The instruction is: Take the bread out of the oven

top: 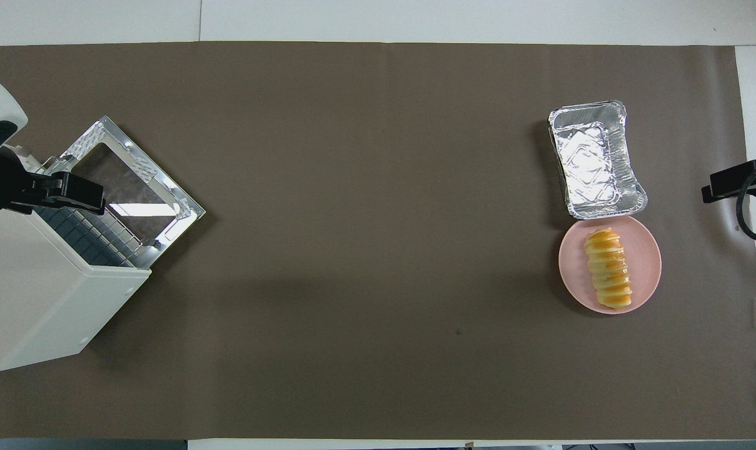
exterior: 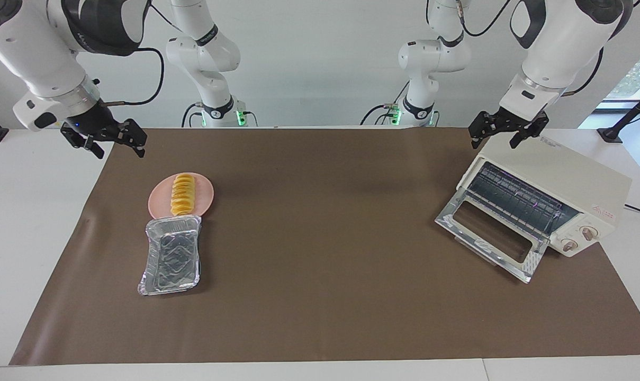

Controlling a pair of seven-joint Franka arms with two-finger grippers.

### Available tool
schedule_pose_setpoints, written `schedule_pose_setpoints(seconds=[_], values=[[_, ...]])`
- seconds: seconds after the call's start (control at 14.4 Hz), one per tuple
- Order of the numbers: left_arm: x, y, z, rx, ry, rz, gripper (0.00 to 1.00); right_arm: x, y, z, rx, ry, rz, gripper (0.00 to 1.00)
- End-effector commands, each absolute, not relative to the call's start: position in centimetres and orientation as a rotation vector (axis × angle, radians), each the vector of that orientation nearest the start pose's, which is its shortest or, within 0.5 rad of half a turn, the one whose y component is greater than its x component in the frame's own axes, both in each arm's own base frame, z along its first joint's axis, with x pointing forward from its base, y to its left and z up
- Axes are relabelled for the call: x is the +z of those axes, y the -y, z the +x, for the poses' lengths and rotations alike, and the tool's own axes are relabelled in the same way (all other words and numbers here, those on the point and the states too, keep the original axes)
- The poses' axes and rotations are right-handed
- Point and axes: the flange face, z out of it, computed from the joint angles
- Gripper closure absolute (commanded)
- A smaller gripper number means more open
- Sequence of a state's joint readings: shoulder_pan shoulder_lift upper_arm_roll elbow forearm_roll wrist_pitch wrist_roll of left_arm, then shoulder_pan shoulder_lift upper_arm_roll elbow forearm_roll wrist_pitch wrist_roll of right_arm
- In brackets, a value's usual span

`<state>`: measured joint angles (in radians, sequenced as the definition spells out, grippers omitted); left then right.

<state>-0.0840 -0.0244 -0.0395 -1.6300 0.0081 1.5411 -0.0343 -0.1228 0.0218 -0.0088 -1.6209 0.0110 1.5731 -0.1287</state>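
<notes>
The golden ridged bread (exterior: 182, 194) (top: 609, 269) lies on a round pink plate (exterior: 207, 197) (top: 648, 262) toward the right arm's end of the table. The cream-white oven (exterior: 563, 177) (top: 40, 294) stands at the left arm's end, its glass door (exterior: 489, 238) dropped open and its wire rack bare. My left gripper (exterior: 507, 135) (top: 77, 192) hangs open over the oven's top edge, holding nothing. Up in the air over the brown mat's edge, my right gripper (exterior: 117, 147) (top: 728, 184) is open and empty, apart from the plate.
A crinkled silver foil tray (exterior: 171, 256) (top: 593, 159) lies empty, touching the plate on the side farther from the robots. A brown mat (exterior: 325, 222) covers most of the white table. Two other arms stand idle at the robots' end.
</notes>
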Motion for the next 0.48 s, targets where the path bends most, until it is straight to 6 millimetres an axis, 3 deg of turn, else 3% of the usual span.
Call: schedule_pose_setpoints(seconds=[0.0, 0.42], values=[[61.14, 6.16, 53.65, 0.091, -0.142, -3.132, 0.00, 59.16, 7.09, 55.54, 0.123, -0.019, -3.136, 0.00], [61.15, 6.16, 53.67, 0.089, -0.142, -3.132, 0.00, 59.10, 7.06, 55.42, 0.127, -0.021, -3.134, 0.00]])
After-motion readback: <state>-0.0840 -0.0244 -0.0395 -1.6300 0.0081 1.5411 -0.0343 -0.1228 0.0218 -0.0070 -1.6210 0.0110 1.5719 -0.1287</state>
